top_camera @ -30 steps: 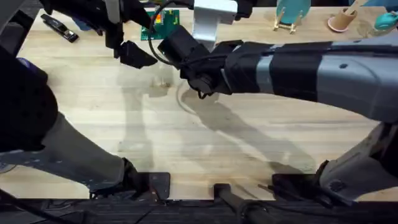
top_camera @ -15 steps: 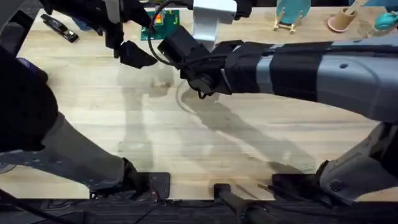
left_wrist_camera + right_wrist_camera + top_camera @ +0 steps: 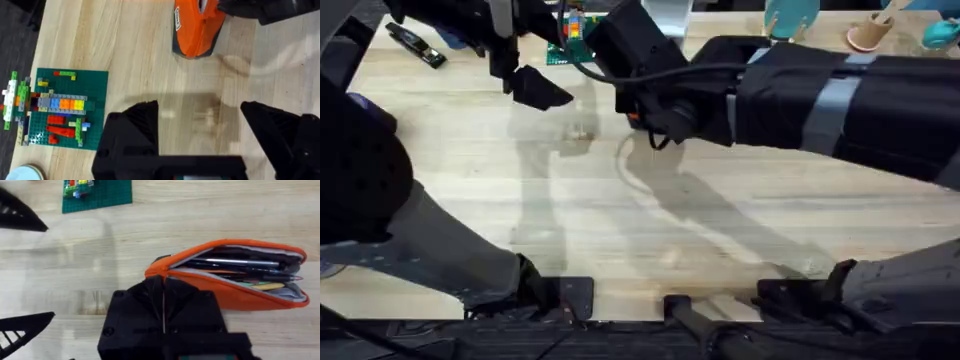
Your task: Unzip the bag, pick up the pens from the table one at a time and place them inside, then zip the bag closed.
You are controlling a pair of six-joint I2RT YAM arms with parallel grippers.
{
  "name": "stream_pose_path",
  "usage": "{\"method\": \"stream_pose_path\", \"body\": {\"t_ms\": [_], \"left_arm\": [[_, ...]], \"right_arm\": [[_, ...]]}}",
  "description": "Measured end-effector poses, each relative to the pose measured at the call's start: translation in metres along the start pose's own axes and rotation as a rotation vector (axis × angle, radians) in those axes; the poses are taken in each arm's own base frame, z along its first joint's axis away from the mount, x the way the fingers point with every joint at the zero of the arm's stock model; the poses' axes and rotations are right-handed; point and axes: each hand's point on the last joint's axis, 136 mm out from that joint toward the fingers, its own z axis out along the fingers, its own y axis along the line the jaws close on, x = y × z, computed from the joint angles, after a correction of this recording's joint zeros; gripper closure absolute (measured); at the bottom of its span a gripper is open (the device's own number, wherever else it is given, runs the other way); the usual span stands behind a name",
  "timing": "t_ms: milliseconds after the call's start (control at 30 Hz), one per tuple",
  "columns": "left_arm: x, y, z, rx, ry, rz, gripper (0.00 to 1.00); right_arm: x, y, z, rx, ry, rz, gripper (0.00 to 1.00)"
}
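The orange bag (image 3: 227, 292) lies unzipped on the table (image 3: 620, 230), and slim black pens (image 3: 235, 261) rest inside its mouth. My right gripper (image 3: 164, 280) is shut, its tips right at the bag's closed end; I cannot tell whether they pinch the zipper pull. In the overhead view the right gripper (image 3: 655, 128) and its arm cover the bag. My left gripper (image 3: 200, 130) hangs open and empty above bare wood, a short way from the bag (image 3: 197, 25). Overhead, the left gripper (image 3: 523, 82) is left of the right one.
A green brick plate (image 3: 65, 110) with coloured bricks lies beside the left gripper, at the table's far edge (image 3: 575, 40). A black stapler (image 3: 415, 45) sits at the far left corner. A pink cup (image 3: 870, 35) and teal items stand at the far right.
The right arm has risen toward the camera and shifted slightly right and back. The left arm has stayed where it was.
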Motion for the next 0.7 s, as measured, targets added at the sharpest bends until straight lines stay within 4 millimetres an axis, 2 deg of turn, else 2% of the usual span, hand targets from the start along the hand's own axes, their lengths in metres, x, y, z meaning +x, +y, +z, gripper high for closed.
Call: {"method": "stream_pose_path", "body": {"t_ms": [700], "left_arm": [[-0.0001, 0.0, 0.0, 0.0, 0.0, 0.0, 0.007]], "right_arm": [[-0.0024, -0.0052, 0.0032, 0.009, 0.004, -0.003, 0.971]]}}
